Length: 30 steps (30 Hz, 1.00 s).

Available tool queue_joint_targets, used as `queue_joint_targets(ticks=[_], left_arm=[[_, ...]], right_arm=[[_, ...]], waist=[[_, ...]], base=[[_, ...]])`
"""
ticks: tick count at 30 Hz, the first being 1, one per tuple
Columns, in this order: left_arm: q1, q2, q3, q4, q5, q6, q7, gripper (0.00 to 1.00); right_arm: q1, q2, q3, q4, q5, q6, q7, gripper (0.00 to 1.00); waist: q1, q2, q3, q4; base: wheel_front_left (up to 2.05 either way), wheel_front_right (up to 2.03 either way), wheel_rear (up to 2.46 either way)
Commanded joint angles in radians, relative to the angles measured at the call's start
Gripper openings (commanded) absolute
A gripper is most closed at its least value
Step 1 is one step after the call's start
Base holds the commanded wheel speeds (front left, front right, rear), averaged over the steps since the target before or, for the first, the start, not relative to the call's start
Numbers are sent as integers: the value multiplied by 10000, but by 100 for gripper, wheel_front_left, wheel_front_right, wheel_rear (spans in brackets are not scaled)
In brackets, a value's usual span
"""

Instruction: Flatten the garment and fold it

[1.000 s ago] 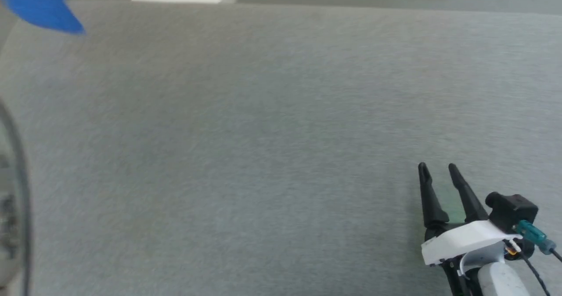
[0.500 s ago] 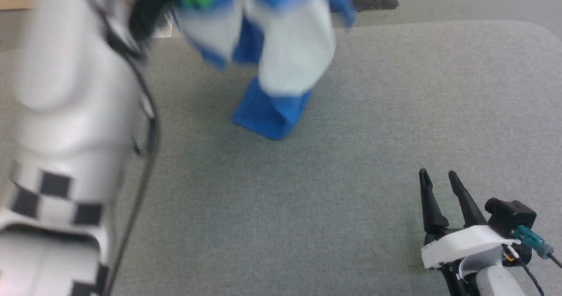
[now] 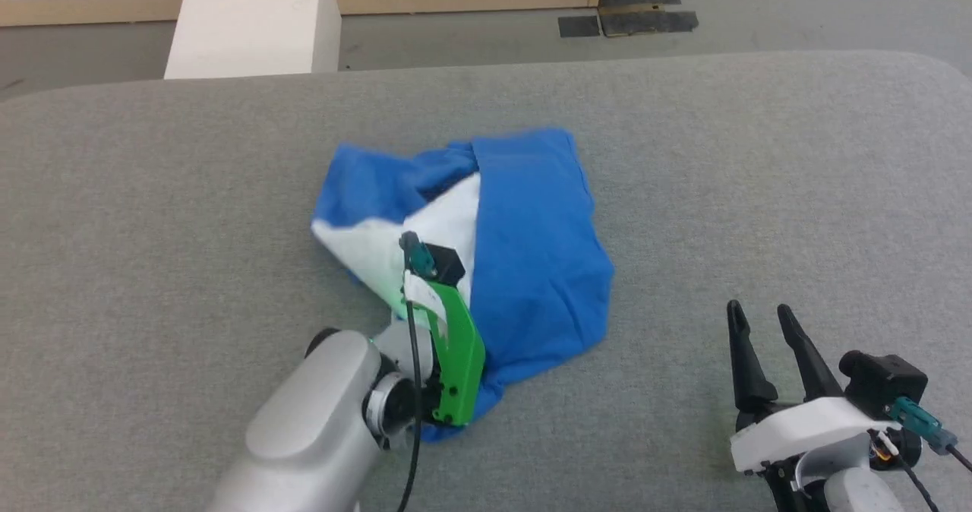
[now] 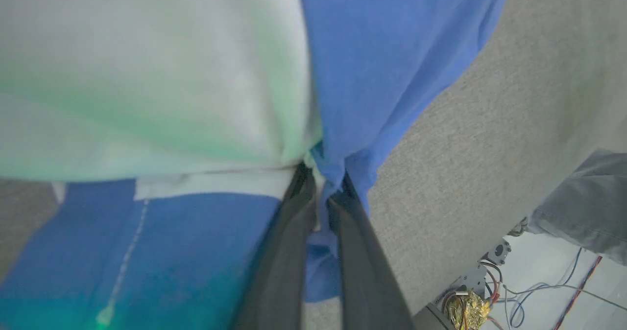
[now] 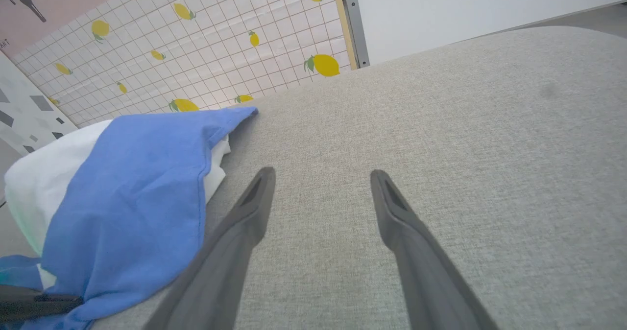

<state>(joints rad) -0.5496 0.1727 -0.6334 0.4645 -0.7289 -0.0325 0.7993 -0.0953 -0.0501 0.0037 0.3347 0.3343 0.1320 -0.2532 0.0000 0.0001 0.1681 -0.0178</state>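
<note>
1. The garment (image 3: 531, 261) lies in a crumpled heap at mid-counter (image 3: 759, 155), with blue cloth lapped over the white panel. It is not yet flat.
2. The left end effector (image 4: 323, 185) is pressed together, pinching a bunched fold where blue meets white. That bunch probably holds several layers.
3. The right end effector (image 3: 758, 313) is spread and holds nothing. It sits right of the heap, apart from it.
4. A good next move is to bring the right one to a free hem or corner and take a single layer.
5. Then draw both apart evenly and low over the counter. Thin cloth slips or drags if jerked.
</note>
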Motion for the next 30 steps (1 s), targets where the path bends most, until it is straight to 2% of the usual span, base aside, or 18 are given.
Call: queue_joint_targets(ticks=[1,2,5,9,12,17,21,26,30], left_arm=[[288,-19,-18,49,-123,69,102,83],[306,-14,80,-62,-166,126,-13,100],[253,-151,745,-508,-600,312,-583,100],[111,-347,2102,-1324,-1477,546,-1603,100],[94,-163,3138,-2002,-1698,654,-2761,100],[769,725,4194,-2799,-534,1037,-5306,100],[1878,1251,4459,-3122,774,1339,-7455,100],[3290,1181,4399,-3129,1688,1516,-9616,100],[3959,954,4392,-3196,2068,1649,-10367,100]], right_arm=[[137,-1,-43,48,-23,-13,-74,100],[153,-1,-95,58,-7,-13,-75,100],[235,-1,-279,106,-16,-13,-77,100],[340,-1,-457,133,-70,-13,-79,100],[413,-1,-498,119,-64,-13,-74,100],[427,-1,-500,140,-17,-13,50,100],[410,-1,-474,121,18,-13,229,100],[317,-1,-561,134,163,-13,696,100],[-163,-1,-407,143,66,-13,1580,100]], waist=[[0,-1,-120,127],[0,-1,-173,176],[0,-1,-433,360],[0,-1,-879,559],[0,-1,-1183,645],[0,-1,-1456,744],[0,-1,-1469,797],[0,-1,-1274,847],[0,-1,-1045,777]], base=[[0,0,0],[0,0,0],[0,0,0],[0,0,0],[0,0,0],[0,0,0],[0,0,0],[0,0,0],[0,0,0]])
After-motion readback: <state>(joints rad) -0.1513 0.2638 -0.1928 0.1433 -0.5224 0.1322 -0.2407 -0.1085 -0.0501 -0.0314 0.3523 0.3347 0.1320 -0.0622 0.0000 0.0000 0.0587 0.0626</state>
